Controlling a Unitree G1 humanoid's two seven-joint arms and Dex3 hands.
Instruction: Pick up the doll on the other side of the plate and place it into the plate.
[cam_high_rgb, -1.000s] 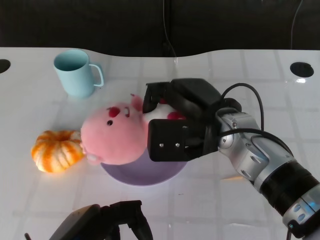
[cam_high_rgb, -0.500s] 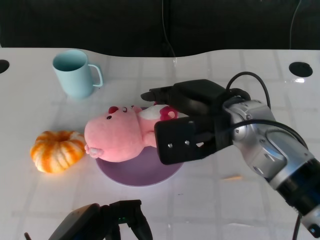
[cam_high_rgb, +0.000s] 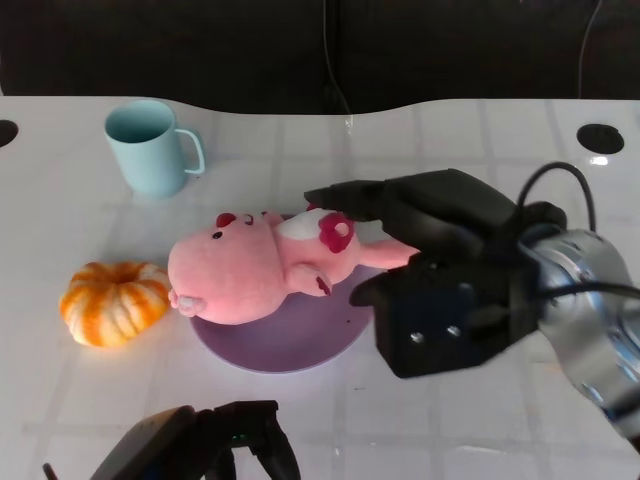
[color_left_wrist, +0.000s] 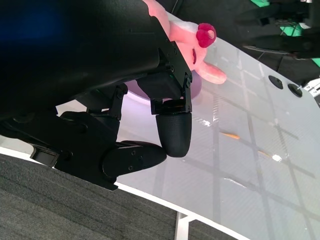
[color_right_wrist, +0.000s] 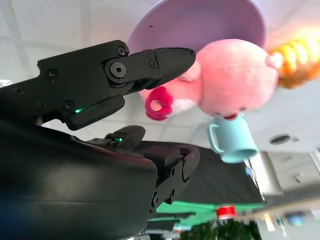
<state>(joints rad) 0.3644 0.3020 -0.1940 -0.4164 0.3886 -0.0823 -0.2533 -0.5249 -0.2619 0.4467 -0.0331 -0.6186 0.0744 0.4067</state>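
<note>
A white counter (cam_high_rgb: 480, 140) with faint grid lines runs back to a dark wall. On it sits a purple plate (cam_high_rgb: 290, 345), and the pink doll (cam_high_rgb: 250, 272) lies on its side across that plate, its round head hanging over the rim toward an orange pumpkin (cam_high_rgb: 113, 301) that sits just beside the plate. The doll's legs and a dark pink bow point toward the right hand (cam_high_rgb: 440, 265). That hand hovers just beside the doll with its fingers (cam_high_rgb: 350, 193) spread and reaching over the doll's back end; from the right wrist view there is a visible gap between fingertip and plush, so it grips nothing. A light blue mug (cam_high_rgb: 152, 146) stands well behind the plate, handle turned to the side. The left hand (cam_high_rgb: 215, 450) sits low at the near edge of the counter, fingers closed together and holding nothing.
</note>
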